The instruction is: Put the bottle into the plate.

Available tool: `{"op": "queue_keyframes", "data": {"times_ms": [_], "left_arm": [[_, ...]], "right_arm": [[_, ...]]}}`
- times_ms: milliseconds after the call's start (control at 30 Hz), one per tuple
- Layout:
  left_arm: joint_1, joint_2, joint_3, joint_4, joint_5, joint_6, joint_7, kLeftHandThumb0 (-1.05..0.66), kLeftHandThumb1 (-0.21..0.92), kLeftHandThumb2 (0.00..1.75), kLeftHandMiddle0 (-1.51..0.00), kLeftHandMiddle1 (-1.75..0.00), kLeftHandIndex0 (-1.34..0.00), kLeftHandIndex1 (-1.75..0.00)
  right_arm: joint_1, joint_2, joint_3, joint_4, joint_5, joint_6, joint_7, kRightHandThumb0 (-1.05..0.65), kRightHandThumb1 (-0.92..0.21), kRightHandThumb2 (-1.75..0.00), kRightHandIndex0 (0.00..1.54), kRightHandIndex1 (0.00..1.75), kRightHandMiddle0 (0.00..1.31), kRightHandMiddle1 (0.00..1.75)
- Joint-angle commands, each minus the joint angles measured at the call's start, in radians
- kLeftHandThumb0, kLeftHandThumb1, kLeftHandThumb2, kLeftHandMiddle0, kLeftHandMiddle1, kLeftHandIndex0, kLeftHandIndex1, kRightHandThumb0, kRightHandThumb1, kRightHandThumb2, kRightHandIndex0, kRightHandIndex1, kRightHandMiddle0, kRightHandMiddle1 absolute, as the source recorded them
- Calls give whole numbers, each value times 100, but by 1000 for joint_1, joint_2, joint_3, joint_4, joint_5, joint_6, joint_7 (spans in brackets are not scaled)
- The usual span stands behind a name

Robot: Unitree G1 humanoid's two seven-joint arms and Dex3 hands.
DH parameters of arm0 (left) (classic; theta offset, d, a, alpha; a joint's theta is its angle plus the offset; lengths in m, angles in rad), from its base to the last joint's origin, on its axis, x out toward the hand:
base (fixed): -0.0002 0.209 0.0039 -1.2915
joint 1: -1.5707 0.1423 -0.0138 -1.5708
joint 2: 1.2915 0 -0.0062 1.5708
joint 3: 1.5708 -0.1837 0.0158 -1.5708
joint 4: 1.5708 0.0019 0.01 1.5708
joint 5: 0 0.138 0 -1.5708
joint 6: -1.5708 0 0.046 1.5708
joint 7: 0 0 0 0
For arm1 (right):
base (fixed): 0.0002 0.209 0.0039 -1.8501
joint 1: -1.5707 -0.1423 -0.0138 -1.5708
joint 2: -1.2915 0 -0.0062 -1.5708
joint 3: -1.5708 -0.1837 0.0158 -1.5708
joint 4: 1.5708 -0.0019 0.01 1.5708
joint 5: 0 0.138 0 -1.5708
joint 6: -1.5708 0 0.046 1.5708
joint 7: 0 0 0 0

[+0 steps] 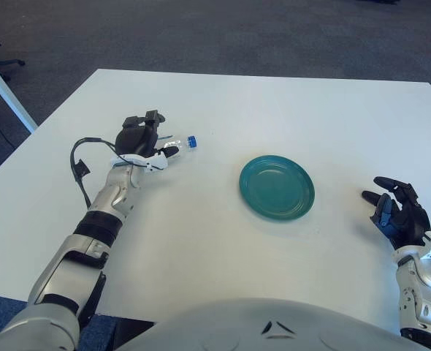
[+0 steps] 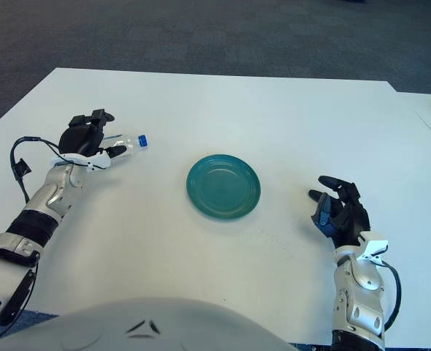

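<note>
Bottle, clear with blue cap, lies on the table; left hand over its base, grip unclear. Right hand idle, fingers spread. Next: secure, carry to teal plate.

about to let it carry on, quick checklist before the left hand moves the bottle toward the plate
1. Grasp: left hand is over the bottle's base, fingers still open, much of the clear body and the blue cap stick out toward the plate. Not yet ok.
2. Bottle lifted off the table: cannot tell.
3. Target: teal plate has nothing in it. Ok.
4. Path: bare tabletop between bottle and plate. Ok.
5. Right hand shows right of the plate, fingers spread, apart from its rim. Ok.
6. Cable looping off the left wrist: hangs away from the bottle. Ok.
</note>
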Motion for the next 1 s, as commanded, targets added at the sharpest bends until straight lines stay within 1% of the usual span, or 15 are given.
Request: {"op": "queue_keyframes", "data": {"times_ms": [0,200,300,567,633,800,900,967], "left_arm": [[-10,18,-5,13,5,5,-7,-105,92,41,-16,-56,0,-117],[-15,19,-18,26,12,2,-11,-105,92,40,-17,-56,0,-119],[-18,13,-35,50,19,-9,-5,-105,92,40,-18,-56,0,-119],[-41,-12,-76,129,24,-25,21,-105,92,38,-18,-56,0,-118],[-57,-21,-99,156,37,-19,9,-105,92,38,-18,-56,0,-117],[-84,-38,-130,193,44,-11,-24,-105,92,38,-21,-47,0,-106],[-96,-44,-142,213,40,-9,-44,-105,92,38,-21,-43,0,-104],[-104,-52,-151,230,39,-9,-55,-105,92,38,-22,-38,0,-102]], "right_arm": [[4,-11,-4,15,6,6,9,-52,-73,-97,44,106,14,121],[1,-16,-9,22,18,-3,22,-51,-74,-95,43,106,12,120],[-4,-14,-13,29,24,-19,28,-51,-74,-95,43,106,11,120],[-6,-10,-18,18,27,-24,29,-49,-69,-100,45,104,11,118],[-5,-7,-17,16,24,-33,28,-48,-68,-101,45,104,11,118],[-3,-2,-15,12,21,-52,29,-48,-67,-103,48,104,14,119],[0,0,-15,8,25,-56,30,-49,-67,-103,48,104,14,120],[5,3,-16,1,30,-63,33,-50,-68,-101,48,105,14,120]]}}
